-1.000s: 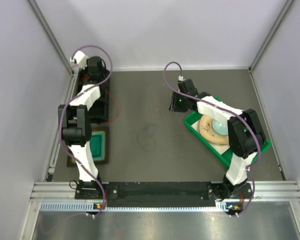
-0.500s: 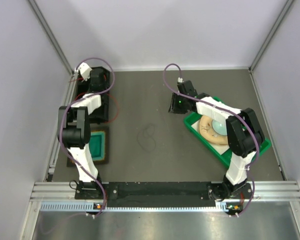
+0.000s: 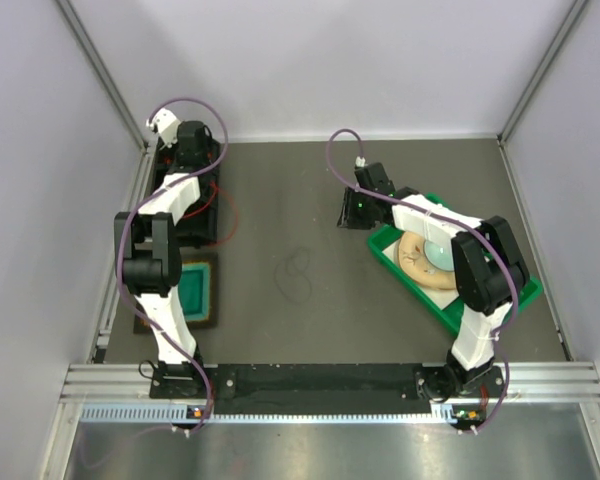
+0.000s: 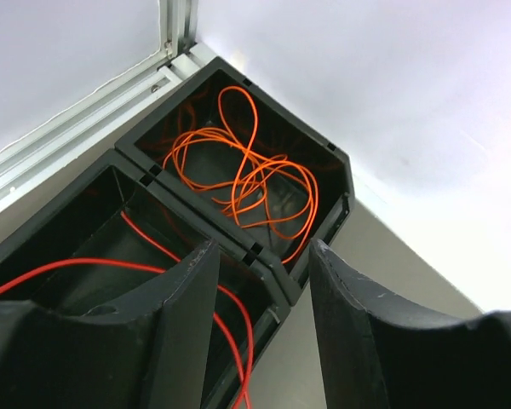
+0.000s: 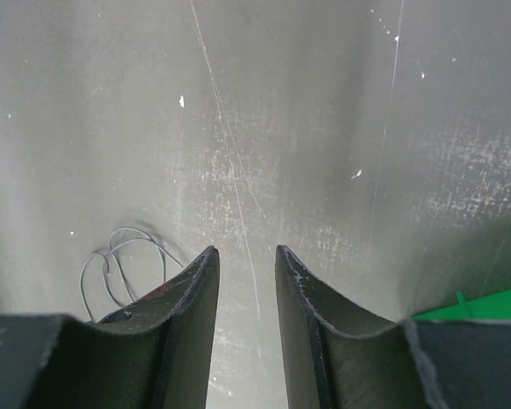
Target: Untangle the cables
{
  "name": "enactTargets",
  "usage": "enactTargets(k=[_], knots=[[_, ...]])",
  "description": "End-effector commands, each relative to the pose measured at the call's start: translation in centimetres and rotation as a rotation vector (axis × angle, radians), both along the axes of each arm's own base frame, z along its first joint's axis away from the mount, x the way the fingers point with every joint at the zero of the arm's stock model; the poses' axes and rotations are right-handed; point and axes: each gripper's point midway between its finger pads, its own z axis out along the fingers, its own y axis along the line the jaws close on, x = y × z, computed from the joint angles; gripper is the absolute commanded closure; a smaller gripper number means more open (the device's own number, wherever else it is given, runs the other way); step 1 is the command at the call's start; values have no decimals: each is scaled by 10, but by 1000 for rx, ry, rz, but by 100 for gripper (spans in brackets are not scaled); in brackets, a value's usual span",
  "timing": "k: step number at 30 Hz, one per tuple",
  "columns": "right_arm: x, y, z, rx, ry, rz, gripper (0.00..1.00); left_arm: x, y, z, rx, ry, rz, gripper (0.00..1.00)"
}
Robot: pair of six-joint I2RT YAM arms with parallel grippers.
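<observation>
Orange-red cables (image 4: pixel 247 170) lie tangled in the far compartment of a black bin (image 4: pixel 344 175) at the table's back left corner (image 3: pixel 208 232). Another red cable (image 4: pixel 136 243) runs through the near compartment, passes under my left fingers and loops out over the table (image 3: pixel 232 212). My left gripper (image 4: pixel 260 249) hovers open above the bin (image 3: pixel 192 160), with nothing between its fingers. A thin dark cable (image 3: pixel 298 275) lies in loose loops mid-table, also seen low left in the right wrist view (image 5: pixel 119 266). My right gripper (image 5: pixel 245 251) hangs open and unladen over bare table (image 3: pixel 354 210).
A green tray (image 3: pixel 525 292) at the right holds a beige round thing (image 3: pixel 420 262) and a pale blue piece. A teal block on a dark mat (image 3: pixel 196 290) sits at the near left. White walls and a metal rail (image 4: pixel 85 111) close in beside the bin.
My left gripper has gone from shut to open and its wrist has shifted a little toward the front. The right arm has barely moved.
</observation>
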Motion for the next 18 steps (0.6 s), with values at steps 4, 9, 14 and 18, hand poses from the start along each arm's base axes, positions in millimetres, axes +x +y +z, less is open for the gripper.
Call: enactTargets(k=[4, 9, 14, 18], knots=[[6, 6, 17, 45, -43, 3, 67, -8, -5, 26, 22, 40, -61, 51], [5, 6, 19, 46, -45, 3, 67, -55, -14, -2, 117, 278, -134, 48], [4, 11, 16, 68, -32, 14, 67, -93, -33, 0, 208, 354, -240, 25], [2, 14, 14, 81, -18, 21, 67, -104, -43, -3, 269, 451, -370, 24]])
